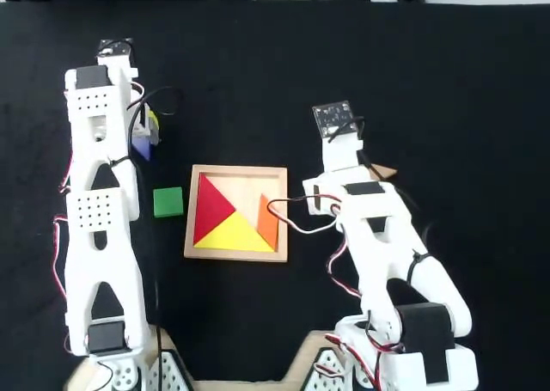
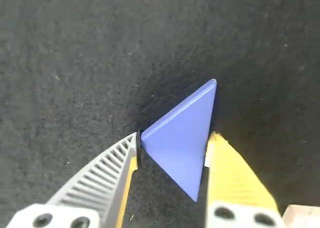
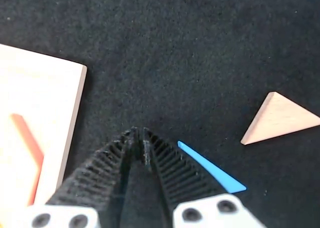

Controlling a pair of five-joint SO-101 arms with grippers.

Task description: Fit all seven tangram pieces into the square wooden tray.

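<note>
Tray edge just beside right gripper, closed and empty; blue triangle tight in left gripper

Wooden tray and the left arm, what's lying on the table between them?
A green square piece lies on the black cloth between the wooden tray and the left arm, seen in the high view.

Square piece left of tray
</note>
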